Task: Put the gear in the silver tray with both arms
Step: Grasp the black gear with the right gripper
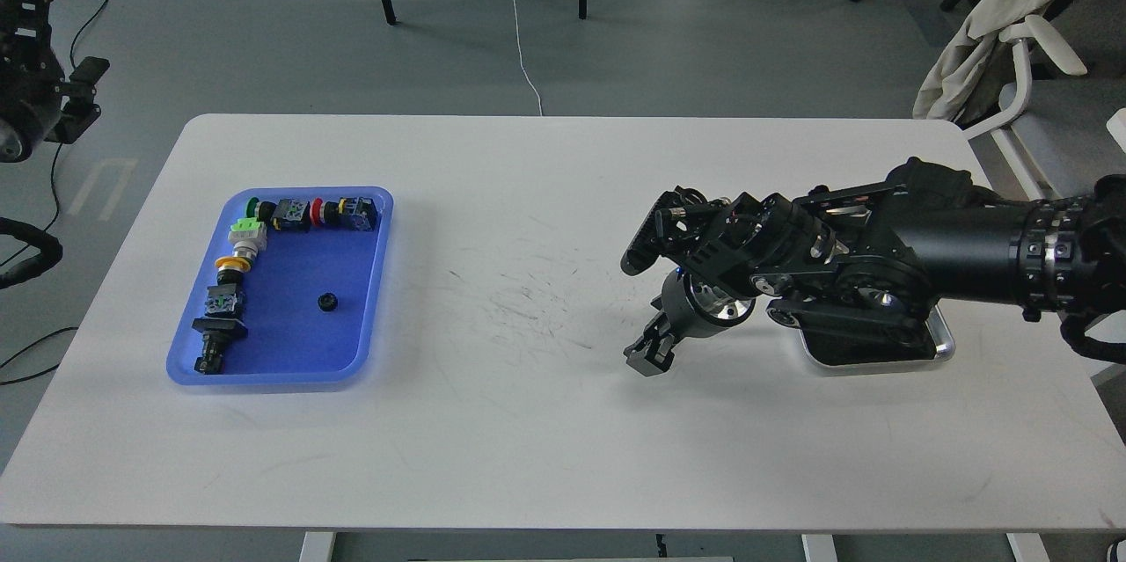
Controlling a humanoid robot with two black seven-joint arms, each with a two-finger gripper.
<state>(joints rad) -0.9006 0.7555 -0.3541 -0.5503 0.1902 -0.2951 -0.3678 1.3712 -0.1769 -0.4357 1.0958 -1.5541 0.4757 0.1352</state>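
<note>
My right gripper (648,357) points down and touches the table at the middle right, on the spot where a small black gear lay. That gear is now hidden under the fingers, and I cannot tell whether they hold it. The silver tray (943,342) lies just right of the gripper, mostly covered by my right arm; only its near right rim and part of its dark inside show. A second small black gear (327,302) lies in the blue tray (369,316). My left gripper (75,91) hangs off the table at the far left edge, too dark to read.
The blue plastic tray at the left holds several push-button switches (303,214) along its far and left sides. Chair and table legs stand on the floor beyond the table. A chair with a beige cloth (994,25) stands at the far right.
</note>
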